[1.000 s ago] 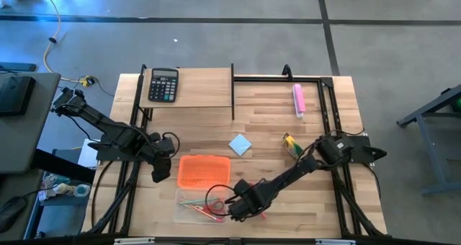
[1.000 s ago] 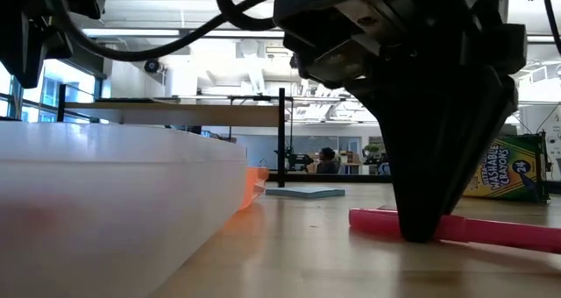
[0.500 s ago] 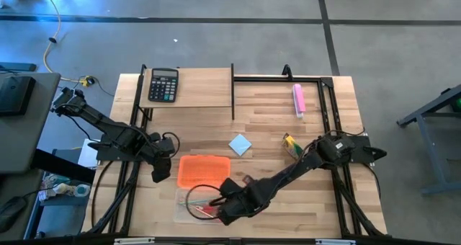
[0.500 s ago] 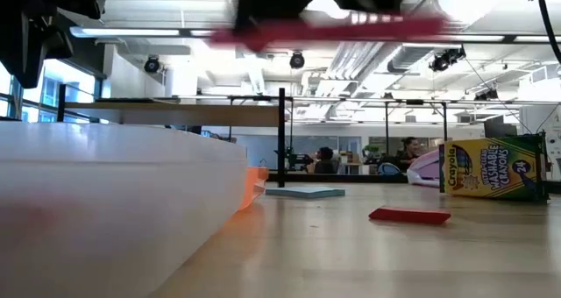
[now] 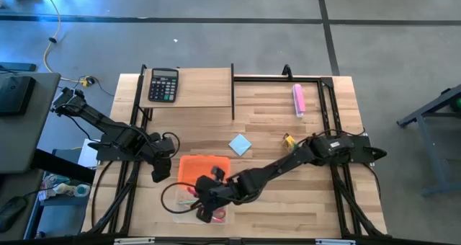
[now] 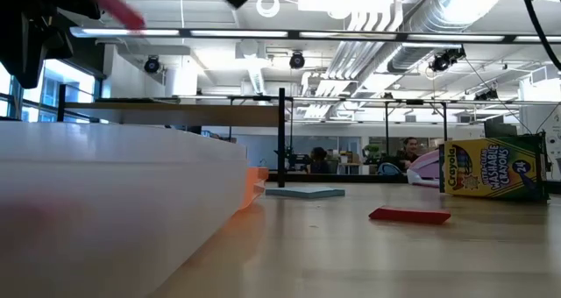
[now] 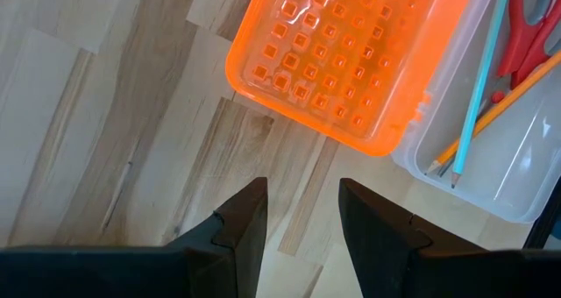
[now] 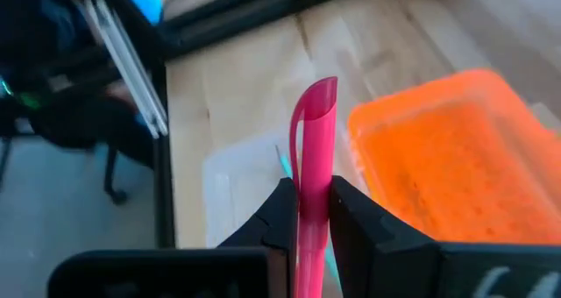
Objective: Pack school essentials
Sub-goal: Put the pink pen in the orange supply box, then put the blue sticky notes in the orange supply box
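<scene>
My right gripper (image 8: 308,212) clenches the pink pen (image 8: 314,166) over the clear box (image 7: 491,171); released crooked, I expect it bridges the rim.

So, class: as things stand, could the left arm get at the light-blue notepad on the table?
Probably yes. The left gripper hovers beside the orange lid, fingers apart and empty, and the notepad lies flat on bare table. The right arm, holding the pen over the clear box, crosses nearby.
</scene>
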